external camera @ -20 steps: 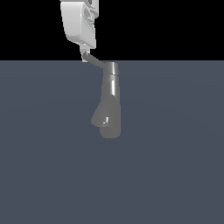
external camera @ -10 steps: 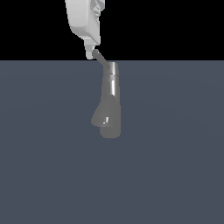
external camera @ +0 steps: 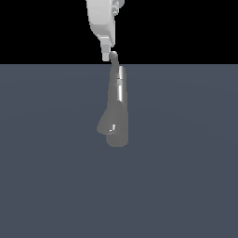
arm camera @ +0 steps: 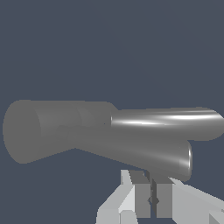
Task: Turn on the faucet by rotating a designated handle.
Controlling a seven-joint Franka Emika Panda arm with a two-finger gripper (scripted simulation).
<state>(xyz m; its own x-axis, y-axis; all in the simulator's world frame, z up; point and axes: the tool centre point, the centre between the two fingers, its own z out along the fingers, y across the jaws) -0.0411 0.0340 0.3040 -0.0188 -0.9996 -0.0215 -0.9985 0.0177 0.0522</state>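
Note:
The grey faucet [external camera: 117, 111] lies along the dark floor, its cylindrical cap at the far end and its bulging spout end nearer the camera. The handle [external camera: 113, 58] shows as a short stub sticking out past the cap. My white gripper [external camera: 107, 56] comes down from above, its tip against the handle's side on the exterior view's left. In the wrist view the handle [arm camera: 144, 151] crosses in front of the shiny faucet [arm camera: 175, 122]. The gripper [arm camera: 153, 199] sits at the handle's free end, its fingers [arm camera: 139, 197] nearly together with nothing between them.
A flat dark blue-grey floor [external camera: 186, 186] spreads around the faucet, with black background beyond its far edge. No other objects show.
The handle has swung from pointing to the exterior view's left to nearly in line with the faucet body. My gripper moved to the right along with it.

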